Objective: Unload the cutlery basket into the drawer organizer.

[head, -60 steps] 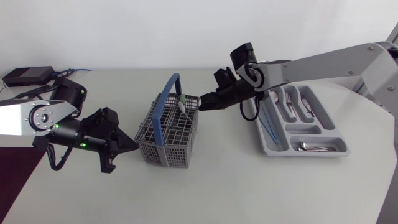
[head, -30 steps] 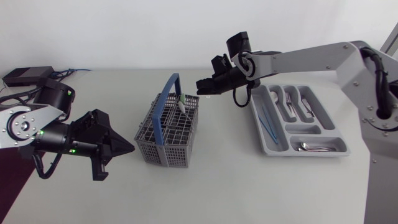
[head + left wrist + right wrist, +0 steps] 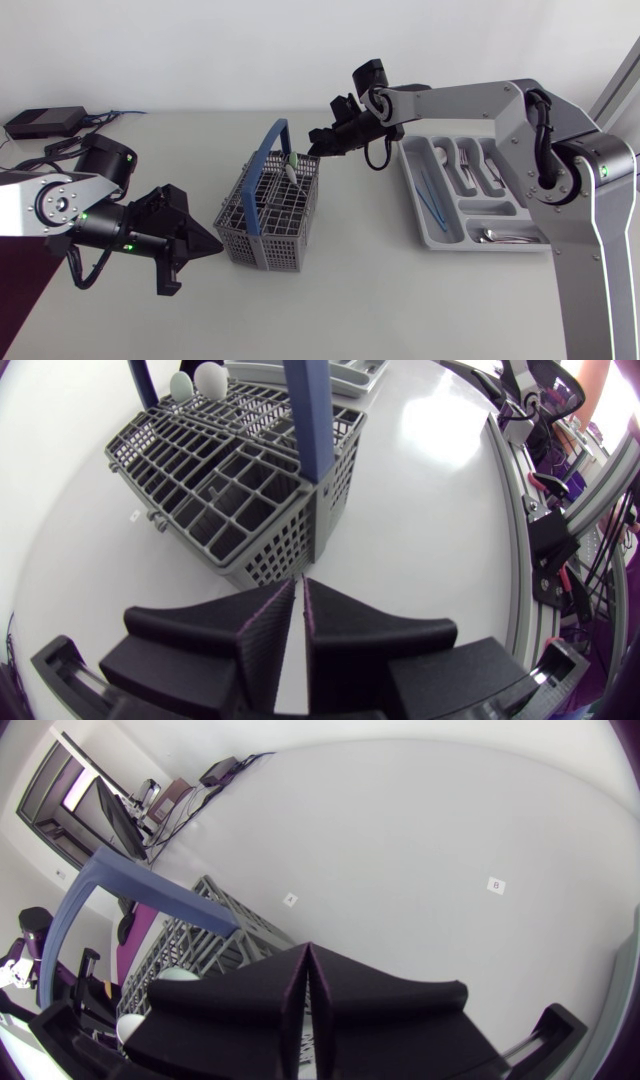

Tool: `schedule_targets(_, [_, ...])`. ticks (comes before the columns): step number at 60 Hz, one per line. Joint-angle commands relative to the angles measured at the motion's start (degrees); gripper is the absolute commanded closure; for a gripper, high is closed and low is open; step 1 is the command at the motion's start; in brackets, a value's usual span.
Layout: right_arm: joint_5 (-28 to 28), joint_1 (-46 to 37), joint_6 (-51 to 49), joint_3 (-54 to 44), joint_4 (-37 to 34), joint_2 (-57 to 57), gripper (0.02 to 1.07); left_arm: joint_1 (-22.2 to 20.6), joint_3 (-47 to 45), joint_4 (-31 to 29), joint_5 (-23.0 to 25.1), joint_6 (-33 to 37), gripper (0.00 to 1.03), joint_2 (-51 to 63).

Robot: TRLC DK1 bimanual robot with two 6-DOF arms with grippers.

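The grey wire cutlery basket with its upright blue handle stands left of the table's middle. Pale utensil handles stick up at its far right corner. My left gripper is shut and empty, its tips just short of the basket's near left corner. My right gripper is shut and empty, above the basket's far right corner, close to the pale handles. The grey drawer organizer lies to the right, holding a blue utensil and metal cutlery.
A black box with cables sits at the table's back left corner. Small white markers are stuck on the tabletop beyond the basket.
My right gripper has moved slightly back and left from beside the basket to above the basket's far right corner. My left gripper has shifted only slightly beside the basket. Both stayed shut.
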Motion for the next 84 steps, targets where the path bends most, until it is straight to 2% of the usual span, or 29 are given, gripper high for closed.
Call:
schedule_targets(1, [-1.1, 0.2, -1.2, -3.4, -1.6, -1.5, 1.01, 0.8, 1.2, 0.8, 0.6, 1.4, 0.77, 1.4])
schedule_targets(27, [-0.4, 1.1, -2.9, -25.0, 2.2, -15.5, 1.01, 5.3, 3.7, 2.7, 0.7, 3.3, 0.77, 5.8])
schedule_targets(40, [1.3, 0.7, -2.9, -39.3, 4.9, -26.4, 1.01, 4.4, 6.7, 3.4, 1.9, 2.5, 0.77, 8.5])
schedule_targets(50, [3.1, -0.3, -3.0, -46.8, 6.4, -32.2, 1.01, 2.3, 10.2, 6.7, 2.2, -1.0, 0.77, 13.4])
schedule_targets(65, [5.5, -1.7, -2.7, -52.7, 7.7, -37.8, 1.01, -1.3, 16.3, 12.1, 2.2, -7.5, 0.77, 19.8])
schedule_targets(84, [8.9, 0.5, -0.8, -53.5, 10.1, -38.1, 1.01, -1.8, 24.6, 12.2, 2.2, -11.1, 0.77, 25.7])
